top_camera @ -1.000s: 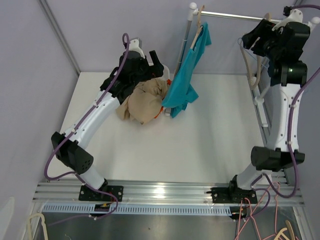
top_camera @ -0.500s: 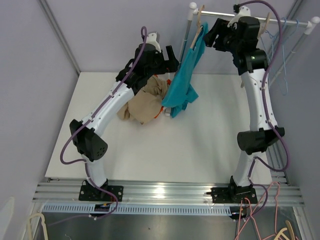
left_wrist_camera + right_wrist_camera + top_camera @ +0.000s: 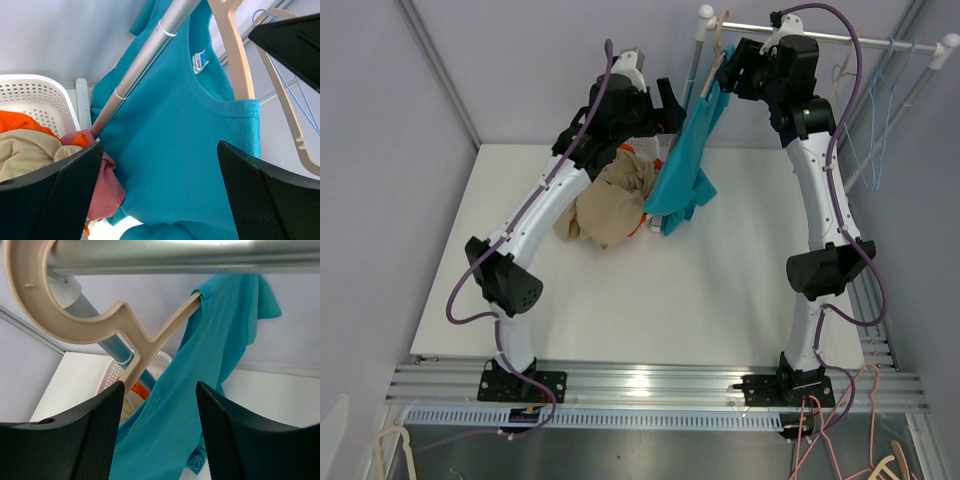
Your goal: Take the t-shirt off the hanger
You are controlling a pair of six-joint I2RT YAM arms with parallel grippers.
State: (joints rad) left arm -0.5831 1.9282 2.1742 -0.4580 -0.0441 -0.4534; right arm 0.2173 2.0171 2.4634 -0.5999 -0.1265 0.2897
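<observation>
A teal t-shirt [image 3: 688, 160] hangs on a beige hanger [image 3: 719, 45] hooked over the metal rail [image 3: 820, 36] at the back. Its hem trails onto the table. My left gripper [image 3: 670, 103] is open just left of the shirt; in its wrist view the shirt [image 3: 175, 150] fills the gap between the jaws, below the collar and the hanger arm [image 3: 235, 55]. My right gripper [image 3: 735, 75] is open just right of the hanger; its wrist view shows the hanger hook [image 3: 60, 315] on the rail and the shirt [image 3: 200, 390] between the jaws.
A white perforated basket [image 3: 35, 100] behind the left arm holds beige, orange and pink clothes [image 3: 610, 195]. Several empty wire hangers [image 3: 865, 90] hang at the rail's right end. The rack's upright post [image 3: 692, 80] stands beside the shirt.
Both arms have swung toward the shirt. The right gripper came from the far right end of the rail to the hanger. The left gripper moved a little closer to the shirt.
</observation>
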